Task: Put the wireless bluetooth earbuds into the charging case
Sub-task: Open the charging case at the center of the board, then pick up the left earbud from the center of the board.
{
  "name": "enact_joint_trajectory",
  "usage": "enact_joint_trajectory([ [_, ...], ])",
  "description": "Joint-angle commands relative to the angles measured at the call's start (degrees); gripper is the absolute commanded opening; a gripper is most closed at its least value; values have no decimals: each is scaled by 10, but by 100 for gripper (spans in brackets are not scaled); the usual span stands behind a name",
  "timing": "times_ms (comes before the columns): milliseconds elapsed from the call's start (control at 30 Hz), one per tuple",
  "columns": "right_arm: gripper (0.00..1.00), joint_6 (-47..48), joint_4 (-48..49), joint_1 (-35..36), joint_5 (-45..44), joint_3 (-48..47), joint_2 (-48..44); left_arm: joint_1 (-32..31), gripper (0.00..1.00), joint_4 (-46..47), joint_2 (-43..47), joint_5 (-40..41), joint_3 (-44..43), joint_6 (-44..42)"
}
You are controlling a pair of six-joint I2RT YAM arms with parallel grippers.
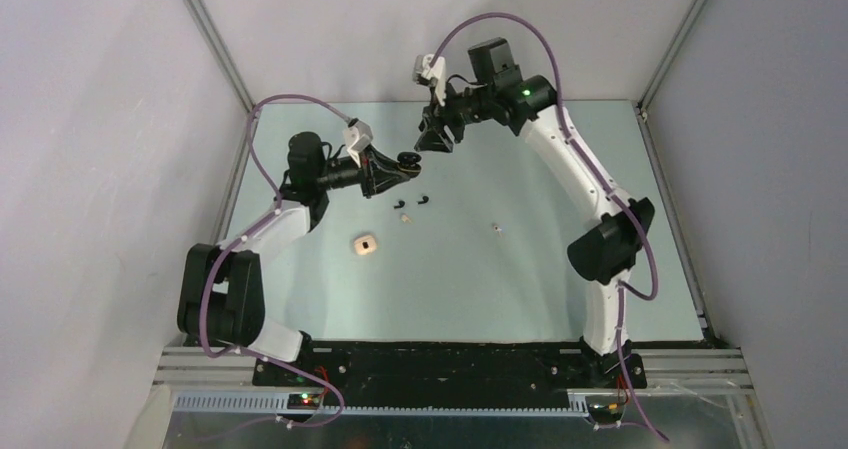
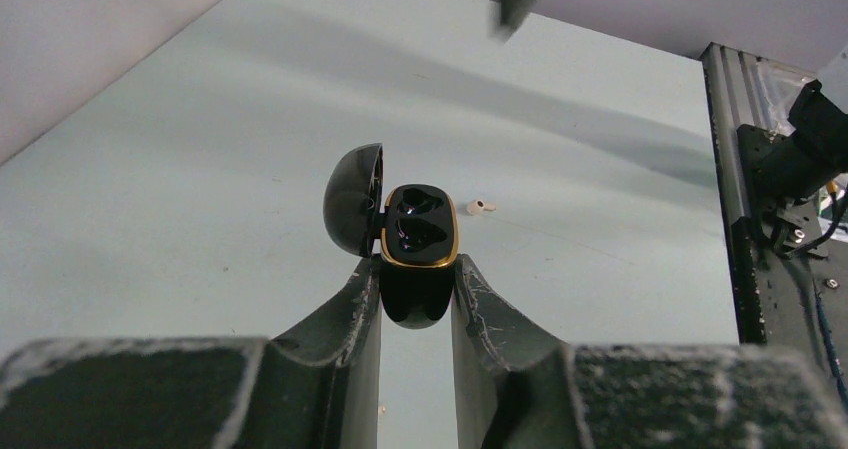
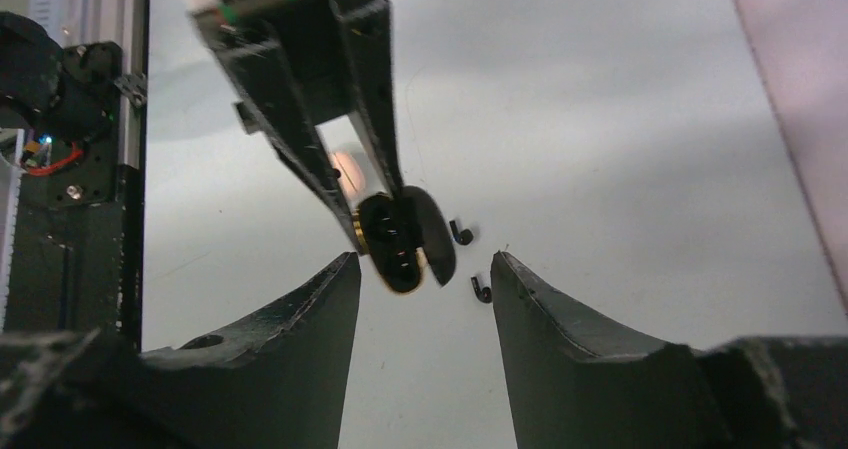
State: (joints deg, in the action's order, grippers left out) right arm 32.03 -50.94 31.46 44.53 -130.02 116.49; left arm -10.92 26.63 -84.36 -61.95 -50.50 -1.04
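My left gripper (image 2: pixel 418 274) is shut on the lower body of a black charging case (image 2: pixel 418 231) with a gold rim, held above the table. The case's lid (image 2: pixel 352 212) hangs open to the left and two glossy dark hollows show inside. In the right wrist view the same case (image 3: pixel 393 246) hangs just beyond my open, empty right gripper (image 3: pixel 423 264). Two black earbuds (image 3: pixel 461 233) (image 3: pixel 482 291) lie on the table below it. From above, the black buds (image 1: pixel 400 205) (image 1: pixel 424 200) lie under both grippers (image 1: pixel 400 165) (image 1: pixel 437 141). Two cream buds (image 1: pixel 405 219) (image 1: pixel 495 227) rest nearby.
A small cream case (image 1: pixel 365 244) sits on the pale green table (image 1: pixel 520 289), nearer the arms' bases. One cream bud (image 2: pixel 480 207) shows beyond the held case. Grey walls and metal frame rails (image 1: pixel 215 39) close in the table's back and sides.
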Motion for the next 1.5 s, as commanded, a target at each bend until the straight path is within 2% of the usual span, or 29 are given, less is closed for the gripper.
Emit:
enact_joint_trajectory([
  [0,57,-50,55,-4,6,32,-94,7,0,47,-6,21,-28,69],
  [67,57,-80,97,-11,-20,88,-111,13,0,62,-4,37,-21,103],
  [200,55,-200,172,-37,-107,195,-122,38,0,85,13,74,0,151],
  [367,48,-304,171,-50,-236,230,-66,88,0,93,47,104,35,189],
  [433,45,-342,164,-51,-253,230,-40,103,0,93,67,118,51,192],
  [500,43,-369,151,-44,-270,221,-11,116,0,86,98,133,66,193],
  [600,48,-394,116,-22,-281,201,26,130,0,74,129,167,90,195],
  [767,48,-439,50,2,-289,113,116,131,0,45,193,232,125,201],
  [967,47,-506,30,20,-319,42,193,132,0,16,243,266,151,206],
  [1067,42,-547,26,35,-353,28,209,132,0,3,260,273,155,208],
  [1467,39,-603,11,55,-425,-7,245,133,0,-13,304,282,170,212],
])
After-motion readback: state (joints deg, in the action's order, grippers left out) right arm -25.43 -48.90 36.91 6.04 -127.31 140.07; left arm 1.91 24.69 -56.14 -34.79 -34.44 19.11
